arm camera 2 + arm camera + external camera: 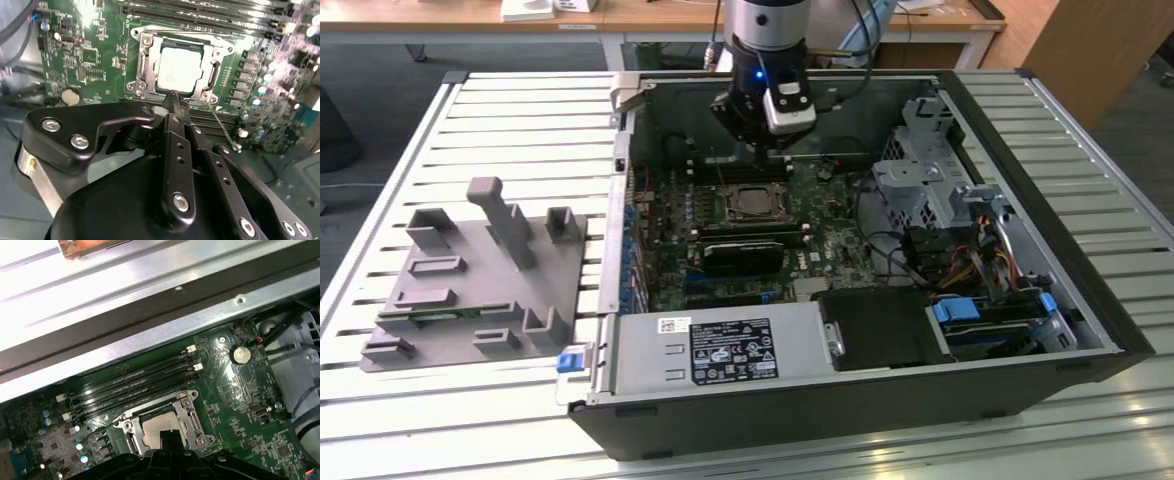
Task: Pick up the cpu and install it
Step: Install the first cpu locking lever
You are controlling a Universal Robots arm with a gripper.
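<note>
From my remote station, the exterior view runs from a grey plastic fixture tray with upright posts [470, 285], lying on the slatted metal table [494, 130] at the exterior view's left, to the open black computer case [854, 250] lying on its side, its green motherboard [720, 240] facing up. The arm's black gripper [767, 150] hangs inside the case, above the board and just past the far edge of the socket.

The cpu, a small flat square chip with a shiny silver-grey metal top [179, 69], lies seated in the metal-framed motherboard socket [142, 65]; I see it in both wrist views [157, 429] and in the exterior view [750, 206]. In the second wrist view the gripper [173, 97] has its slim black fingers [175, 112] pressed together to a narrow point with nothing between them, the tip over the chip's near edge; whether it touches the chip I cannot tell.

A round silver coin cell battery [240, 354] sits on the board beside the black memory slots [135, 385], near the socket. At the exterior view's right, a silver drive cage [921, 170] and blue plastic clips [958, 310] line the case.
</note>
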